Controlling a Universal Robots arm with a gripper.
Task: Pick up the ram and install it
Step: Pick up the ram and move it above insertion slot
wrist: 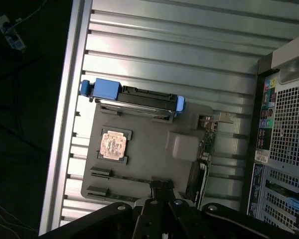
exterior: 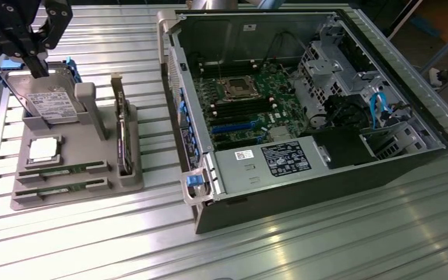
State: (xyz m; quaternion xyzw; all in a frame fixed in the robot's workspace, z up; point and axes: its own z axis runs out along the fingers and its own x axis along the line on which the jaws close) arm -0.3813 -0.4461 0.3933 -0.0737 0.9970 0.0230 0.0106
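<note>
Nothing is done yet: the gripper (exterior: 39,70) is clenched on nothing just above the hard drive (exterior: 53,102), and the ram (exterior: 60,170) lies in the grey holder (exterior: 88,146), well apart from the gripper; pickup and fitting into the open computer case (exterior: 325,195) both remain

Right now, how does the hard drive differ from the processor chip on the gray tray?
The hard drive stands leaning in its slot; the processor chip lies flat. The hard drive is far larger, the processor chip small and square. The hard drive carries a blue frame; the processor chip has none. Both rest on the gray tray.
</note>
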